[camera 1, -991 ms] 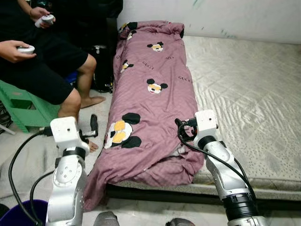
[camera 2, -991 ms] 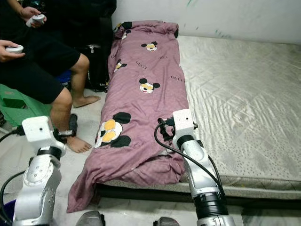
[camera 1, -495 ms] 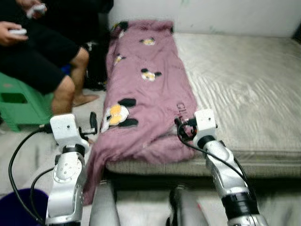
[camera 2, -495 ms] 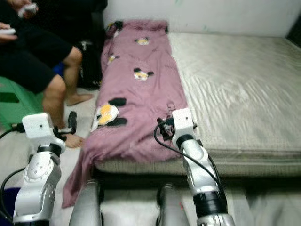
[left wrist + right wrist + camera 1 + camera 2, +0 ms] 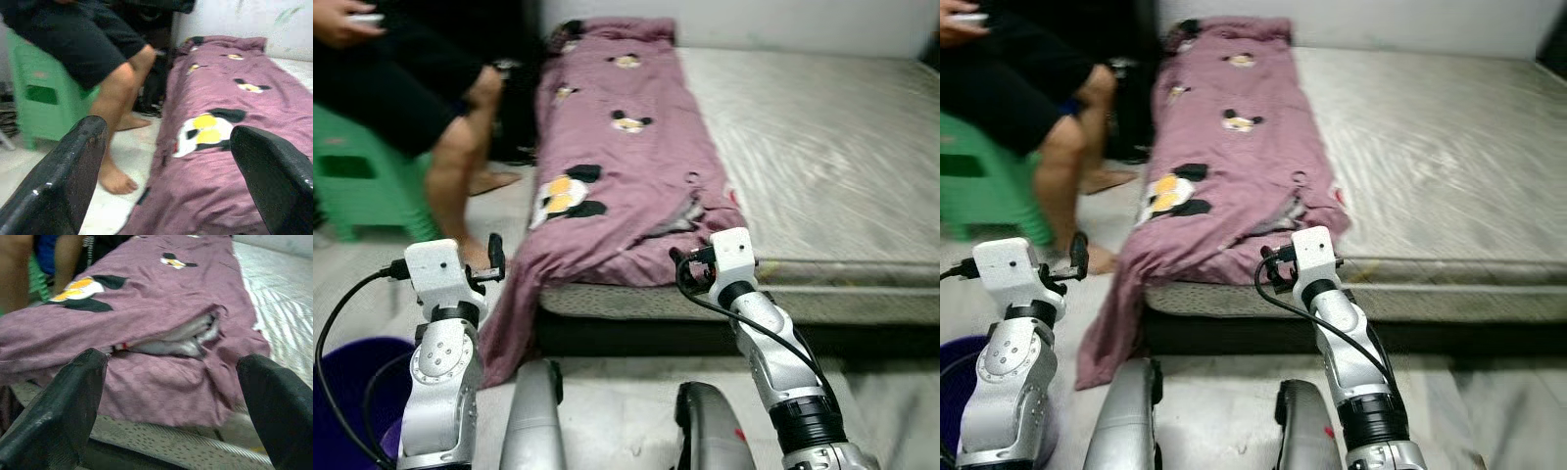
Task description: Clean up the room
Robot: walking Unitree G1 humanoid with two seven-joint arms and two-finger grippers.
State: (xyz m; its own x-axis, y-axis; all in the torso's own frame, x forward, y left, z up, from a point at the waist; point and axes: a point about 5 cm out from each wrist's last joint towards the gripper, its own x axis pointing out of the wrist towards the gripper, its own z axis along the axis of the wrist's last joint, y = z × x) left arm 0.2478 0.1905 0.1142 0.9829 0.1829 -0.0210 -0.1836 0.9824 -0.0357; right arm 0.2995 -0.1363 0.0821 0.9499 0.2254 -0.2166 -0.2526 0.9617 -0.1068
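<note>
The purple blanket lies along the left edge of the mattress, one corner trailing to the floor, so both arms are raised before it, left claw and right claw spread wide and empty, apparently ready to gather it

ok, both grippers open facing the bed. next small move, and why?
Probably ease the right gripper forward onto the purple blanket's near edge. Its jaws stand wide open just short of the bunched fold, while the blanket's corner trails off the mattress toward the floor.
</note>
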